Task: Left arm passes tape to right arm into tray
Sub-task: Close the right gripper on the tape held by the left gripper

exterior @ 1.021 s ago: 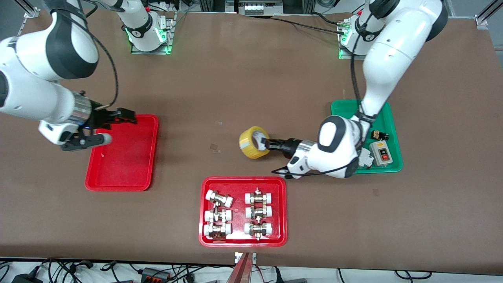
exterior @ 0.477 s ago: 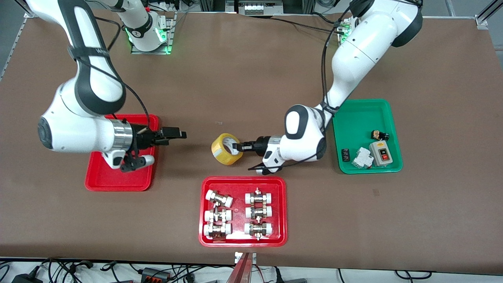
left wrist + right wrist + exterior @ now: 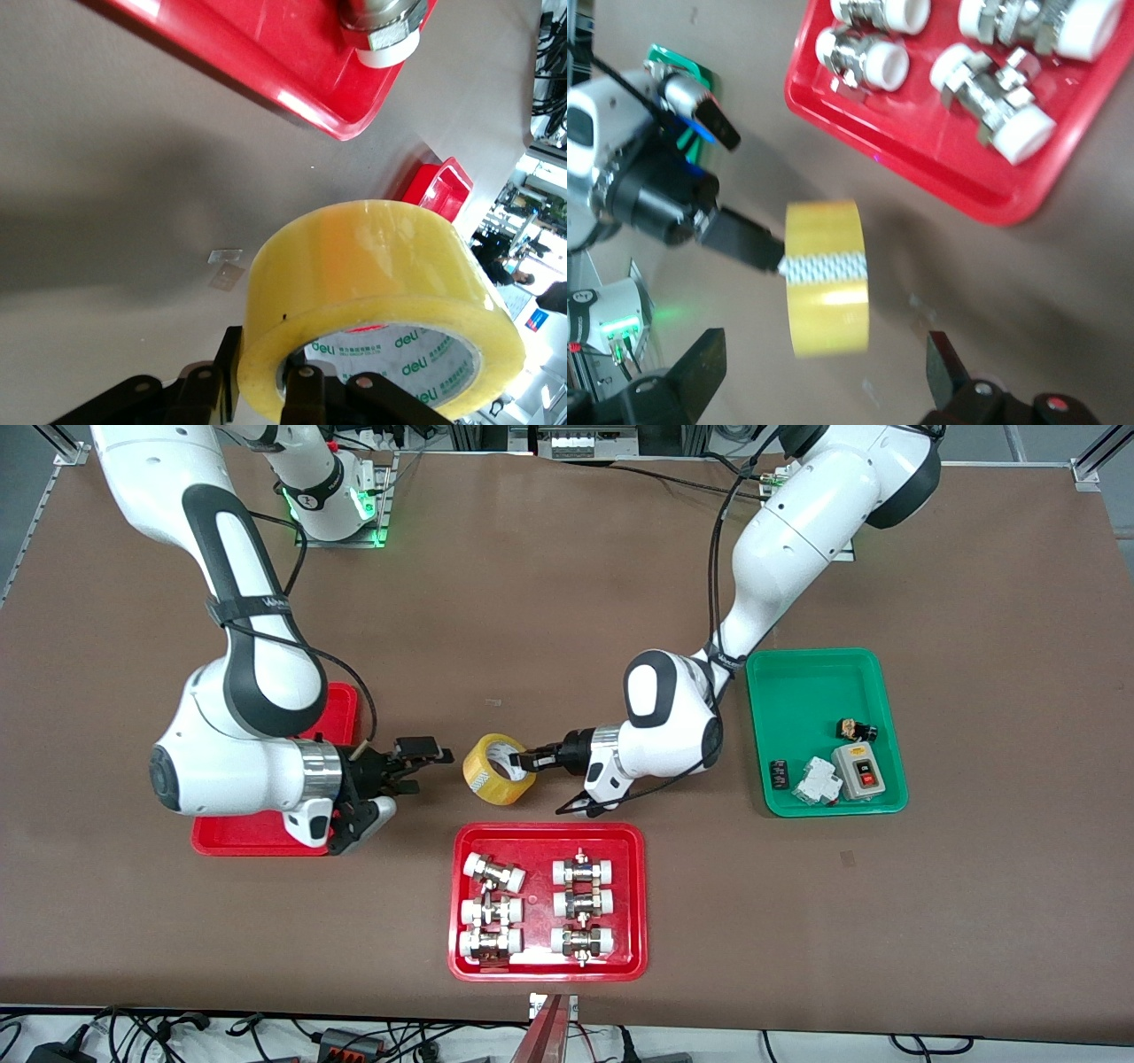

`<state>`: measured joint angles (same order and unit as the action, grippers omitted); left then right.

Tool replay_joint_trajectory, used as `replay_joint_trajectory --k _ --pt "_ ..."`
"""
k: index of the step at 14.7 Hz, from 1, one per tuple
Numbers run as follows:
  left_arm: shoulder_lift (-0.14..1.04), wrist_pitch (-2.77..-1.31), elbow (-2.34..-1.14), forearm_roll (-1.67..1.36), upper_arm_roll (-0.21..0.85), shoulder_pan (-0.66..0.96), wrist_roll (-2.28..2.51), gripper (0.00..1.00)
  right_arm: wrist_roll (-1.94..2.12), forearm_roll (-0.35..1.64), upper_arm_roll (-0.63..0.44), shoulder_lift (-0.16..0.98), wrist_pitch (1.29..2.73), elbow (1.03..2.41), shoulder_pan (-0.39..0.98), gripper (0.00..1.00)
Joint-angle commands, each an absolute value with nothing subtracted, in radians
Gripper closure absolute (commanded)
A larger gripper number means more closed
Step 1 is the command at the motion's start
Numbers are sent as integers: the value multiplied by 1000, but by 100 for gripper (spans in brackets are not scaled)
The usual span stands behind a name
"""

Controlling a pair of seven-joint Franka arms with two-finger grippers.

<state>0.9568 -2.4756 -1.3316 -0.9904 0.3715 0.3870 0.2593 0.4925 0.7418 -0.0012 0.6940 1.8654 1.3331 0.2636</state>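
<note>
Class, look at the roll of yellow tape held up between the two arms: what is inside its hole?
One finger of the left gripper reaches into the tape, clamping its wall. The white inner core with green lettering shows. The fingertip inside shows through the hole.

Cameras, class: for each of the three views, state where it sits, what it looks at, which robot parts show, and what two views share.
Front view: high across the table, facing both bases; shows both arms, the left gripper shut on the tape, the right gripper open beside it.
Left wrist view: on the left wrist, looking past its fingers at the tape.
Right wrist view: on the right wrist, looking between its fingers at the tape and left gripper.
Shared: both wrist views show the fittings tray.
</note>
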Motion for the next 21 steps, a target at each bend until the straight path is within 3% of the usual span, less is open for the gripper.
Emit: replay_joint_trajectory --k 1,15,21 --pt "965 -2503 -1290 -1020 370 403 349 93 564 781 8 750 1911 1290 282 0" --pt "968 -2528 -1292 -1006 370 410 390 93 629 821 23 802 1942 1292 307 0" --pt "968 -2528 -1292 -1006 370 408 390 92 657 819 23 805 1940 1293 307 23"
